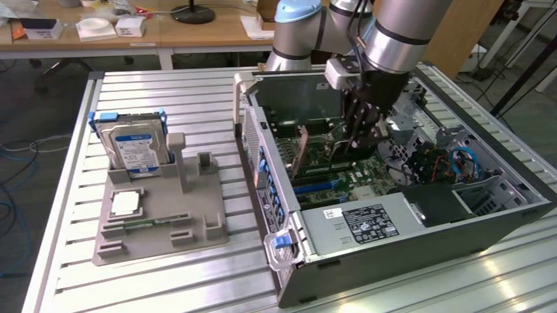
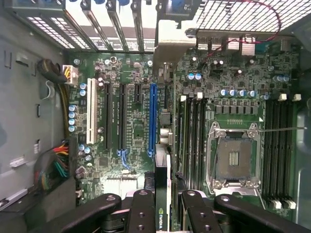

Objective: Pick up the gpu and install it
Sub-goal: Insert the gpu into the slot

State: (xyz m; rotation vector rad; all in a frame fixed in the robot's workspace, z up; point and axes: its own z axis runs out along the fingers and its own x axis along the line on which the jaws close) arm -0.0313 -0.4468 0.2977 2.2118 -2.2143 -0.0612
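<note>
**A:** Where is the gpu point(image 1: 303, 153) right now?

**B:** Inside the open computer case point(image 1: 261, 124), which lies on its side on the ribbed metal table point(image 1: 174, 91). The end effector point(image 1: 361, 140) is pinching it, one dark finger against each flat face. The card stands on edge above the green motherboard point(image 2: 131, 126).

**A:** Does the wrist view agree?

**B:** Yes. There the card is seen edge-on between the black, bolted fingers point(image 2: 141, 208). It is a thin dark sliver running toward the rear slot covers point(image 2: 112, 24), close alongside the long blue slot point(image 2: 152, 116). Whether its lower edge is touching a slot or hanging just above one, I can't tell from either angle.

**A:** How would you expect it to handle?

**B:** Light and stiff, I'd judge. It's a flat rigid board, so it shouldn't sag. But it is fragile, with small soldered parts on the faces and a contact edge that shouldn't be scraped. Gripping across the flat faces near the upper edge looks sensible to me. Smooth laminate could slip under a hard push, and any tilt would likely bind in a narrow slot.

**A:** And what's around it?

**B:** Black plastic slots, the bare metal CPU socket point(image 2: 233, 160), and a grey boxy power supply point(image 1: 366, 222) with a printed label. Out on the table, a grey moulded fixture point(image 1: 161, 228) holds a silver hard drive point(image 1: 132, 147) upright.
</note>
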